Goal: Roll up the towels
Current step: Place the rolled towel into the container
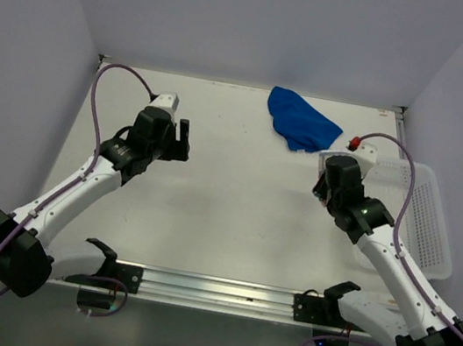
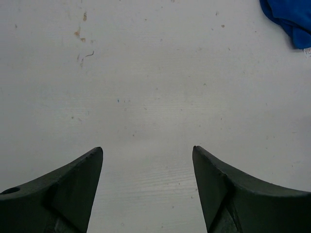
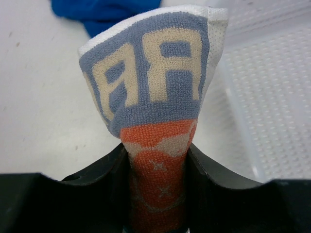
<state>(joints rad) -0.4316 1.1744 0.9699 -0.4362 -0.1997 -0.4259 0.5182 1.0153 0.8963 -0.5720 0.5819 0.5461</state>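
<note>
White-and-black arms (image 1: 77,192); purple cables (image 1: 93,104)

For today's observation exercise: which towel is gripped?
The patterned orange-and-grey towel, clamped in the right gripper; the plain blue towel lies free on the table.

One camera looks down from high behind onto the whole counter (image 1: 236,200); both wrist cameras sit close, facing forward; all share the blue towel (image 1: 302,121).

The patterned orange, grey-blue and white cloth towel (image 3: 153,97) sits between my right gripper (image 3: 156,151)'s fingers, rising past their tips. The white plastic mesh basket (image 3: 272,97) lies to their right, and the bright blue cloth towel (image 3: 107,12) ahead-left. From my left gripper (image 2: 147,151)'s fingers it lies ahead-right.
</note>
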